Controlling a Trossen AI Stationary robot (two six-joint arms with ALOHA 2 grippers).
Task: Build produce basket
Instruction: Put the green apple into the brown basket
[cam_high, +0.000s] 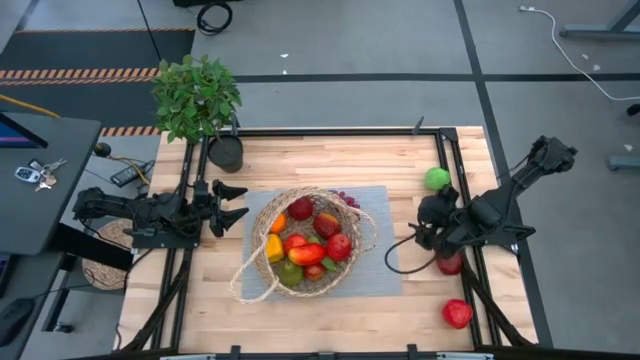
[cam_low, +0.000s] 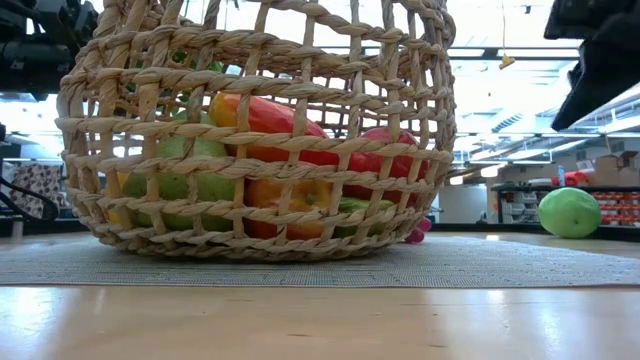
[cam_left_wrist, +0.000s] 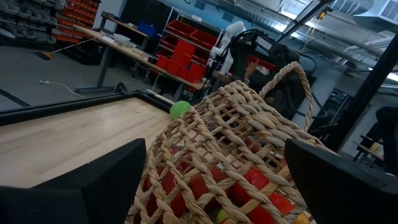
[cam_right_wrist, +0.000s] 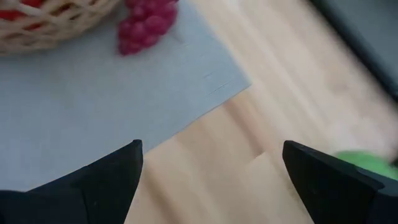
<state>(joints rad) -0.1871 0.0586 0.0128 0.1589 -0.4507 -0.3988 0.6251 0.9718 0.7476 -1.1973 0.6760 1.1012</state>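
The tan wicker basket (cam_high: 305, 245) stands by its bottom on a grey mat (cam_high: 385, 215), filled with produce: red apples, a red-yellow pepper (cam_high: 306, 254), green and orange pieces. Purple grapes (cam_high: 346, 198) lie on the mat just behind it. A green apple (cam_high: 437, 179) and two red apples (cam_high: 457, 313) (cam_high: 450, 264) lie on the wood at the right. My left gripper (cam_high: 232, 205) is open, level, just left of the basket (cam_left_wrist: 249, 155). My right gripper (cam_high: 425, 228) is open above the mat's right edge (cam_right_wrist: 211, 93), pointing slantwise down, with nothing between its fingers.
A leafy plant (cam_high: 197, 95) in a black pot (cam_high: 226, 152) stands at the table's far left corner. The basket's thin handle (cam_high: 245, 282) loops out toward the near left. Bare wood lies along the near edge and at the far middle. A dark side table (cam_high: 40, 175) stands at the left.
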